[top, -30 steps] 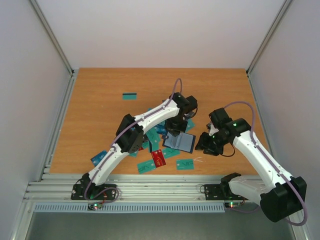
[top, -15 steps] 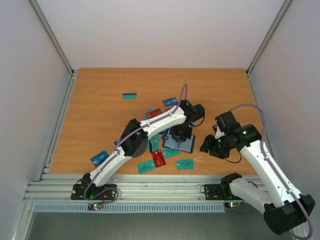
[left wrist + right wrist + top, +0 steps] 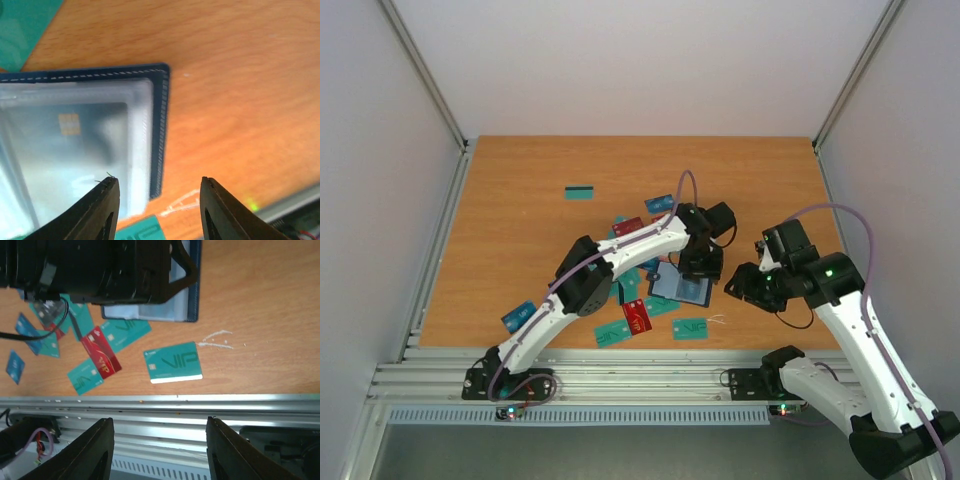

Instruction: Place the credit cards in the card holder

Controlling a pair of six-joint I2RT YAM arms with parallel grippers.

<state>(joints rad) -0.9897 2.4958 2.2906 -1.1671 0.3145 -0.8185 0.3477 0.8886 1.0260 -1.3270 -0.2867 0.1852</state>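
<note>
The card holder (image 3: 682,289) lies open on the table, dark navy with a clear pocket (image 3: 100,140); a card with a gold chip shows inside that pocket. My left gripper (image 3: 701,266) (image 3: 159,182) hovers open over the holder's right edge, with nothing between its fingers. My right gripper (image 3: 744,284) (image 3: 160,422) is open and empty to the holder's right. Loose credit cards lie around: a teal VIP card (image 3: 690,328) (image 3: 175,362), a red VIP card (image 3: 636,316) (image 3: 101,358), and a teal card (image 3: 580,192) far back. The left arm hides other cards.
A blue card (image 3: 518,316) lies near the left front and another blue card (image 3: 659,203) behind the left arm. The aluminium rail (image 3: 620,380) (image 3: 175,410) runs along the near edge. White scratch marks (image 3: 217,337) sit right of the teal VIP card.
My left gripper has opened and shifted right over the holder. The right arm has drawn back to the right, away from the holder.
</note>
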